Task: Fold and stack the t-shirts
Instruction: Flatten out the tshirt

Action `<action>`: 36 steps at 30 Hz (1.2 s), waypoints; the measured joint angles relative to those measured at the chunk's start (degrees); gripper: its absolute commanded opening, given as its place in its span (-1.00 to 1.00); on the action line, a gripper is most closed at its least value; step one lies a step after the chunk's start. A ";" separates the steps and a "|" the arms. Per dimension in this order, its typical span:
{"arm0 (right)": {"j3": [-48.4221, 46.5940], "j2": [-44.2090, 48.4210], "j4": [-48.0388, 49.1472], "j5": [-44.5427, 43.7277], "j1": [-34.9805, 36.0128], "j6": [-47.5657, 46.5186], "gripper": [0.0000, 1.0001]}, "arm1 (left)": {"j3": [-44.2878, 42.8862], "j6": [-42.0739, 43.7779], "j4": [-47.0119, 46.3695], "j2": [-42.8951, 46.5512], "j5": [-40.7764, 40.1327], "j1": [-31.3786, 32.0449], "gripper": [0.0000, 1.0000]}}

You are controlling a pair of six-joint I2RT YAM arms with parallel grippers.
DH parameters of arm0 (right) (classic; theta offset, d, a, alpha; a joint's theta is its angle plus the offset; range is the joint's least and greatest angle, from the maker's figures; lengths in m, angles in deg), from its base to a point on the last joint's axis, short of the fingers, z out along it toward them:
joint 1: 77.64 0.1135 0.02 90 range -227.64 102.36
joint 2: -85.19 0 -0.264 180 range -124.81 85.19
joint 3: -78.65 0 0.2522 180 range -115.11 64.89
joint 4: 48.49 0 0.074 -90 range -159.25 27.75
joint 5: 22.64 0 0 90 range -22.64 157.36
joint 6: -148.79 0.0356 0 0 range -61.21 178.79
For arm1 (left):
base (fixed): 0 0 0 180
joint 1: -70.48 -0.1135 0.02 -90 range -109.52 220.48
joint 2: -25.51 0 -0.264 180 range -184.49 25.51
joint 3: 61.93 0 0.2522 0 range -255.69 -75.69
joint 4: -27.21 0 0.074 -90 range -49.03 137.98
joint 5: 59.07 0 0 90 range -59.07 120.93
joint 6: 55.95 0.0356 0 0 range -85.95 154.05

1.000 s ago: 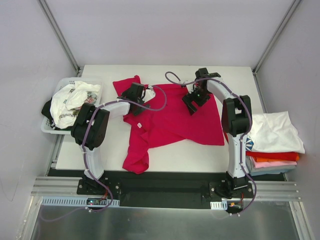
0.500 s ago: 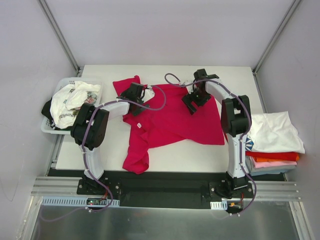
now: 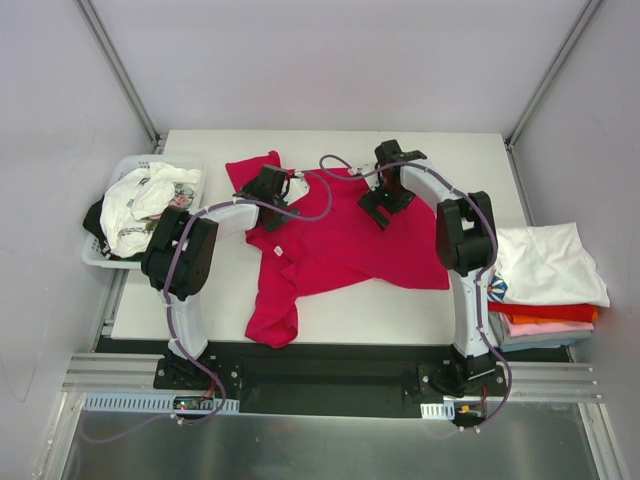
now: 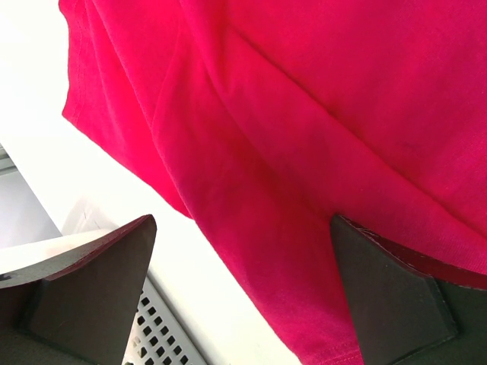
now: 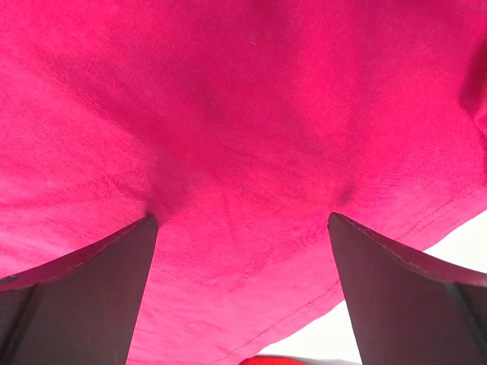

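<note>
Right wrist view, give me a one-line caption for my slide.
Right gripper, jaws open, pressing both fingertips into the crimson t-shirt near its hem, white table beyond.

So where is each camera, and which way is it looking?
Top camera: above and behind the arms, looking down at the table; both arms show.
Left wrist camera: behind the left gripper, facing the edge of the red shirt; its two open fingers show.
Right wrist camera: behind the right gripper, close over the shirt; its open fingers show.
All three share that shirt.
</note>
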 measured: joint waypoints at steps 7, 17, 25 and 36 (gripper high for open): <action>-0.35 -0.11 -0.28 0.00 -0.04 -0.02 1.00 | -0.11 0.02 0.09 0.02 0.11 -1.03 0.99; -1.36 -0.63 -0.48 -0.83 -0.52 0.00 1.00 | -1.95 1.64 1.70 0.00 -0.24 -4.70 0.99; -1.95 -0.98 -0.66 -0.98 -0.94 0.55 0.99 | -4.22 3.21 1.77 -0.02 -1.22 -6.05 0.99; -1.95 -0.98 -0.66 -0.76 -1.14 0.83 1.00 | -2.82 2.32 1.77 -0.02 -0.09 -6.29 0.87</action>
